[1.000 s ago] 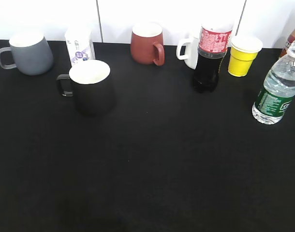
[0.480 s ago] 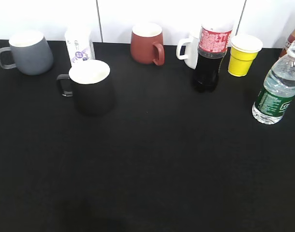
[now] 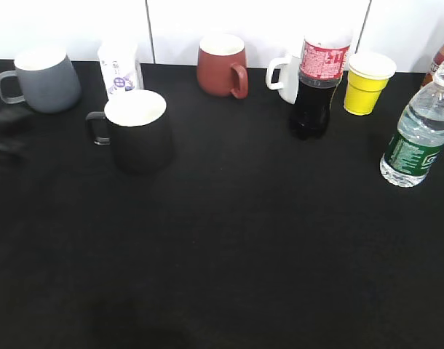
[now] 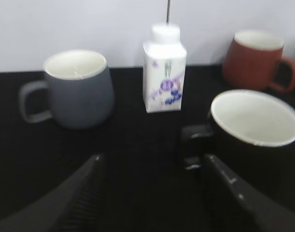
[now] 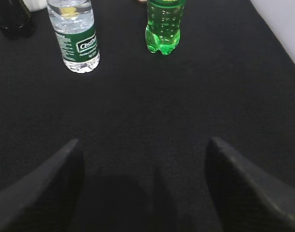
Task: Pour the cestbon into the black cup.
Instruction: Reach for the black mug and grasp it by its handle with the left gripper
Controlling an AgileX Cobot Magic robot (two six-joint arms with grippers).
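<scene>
Though blurred, left end effector point(image 4: 150, 193) spread empty, right end effector point(image 5: 143, 181) likewise, cestbon point(image 3: 418, 127) cap cropped.

bright, even light; left wrist view soft, claw point(image 4: 152, 193) blurred.

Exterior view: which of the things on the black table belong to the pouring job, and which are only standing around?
Belong to the job:
- Cestbon water bottle, far right
- black cup, left of centre

Only standing around:
- grey mug
- small white carton
- brick-red mug
- white mug
- cola bottle
- yellow cup
- green soda bottle, seen only in the right wrist view
</scene>
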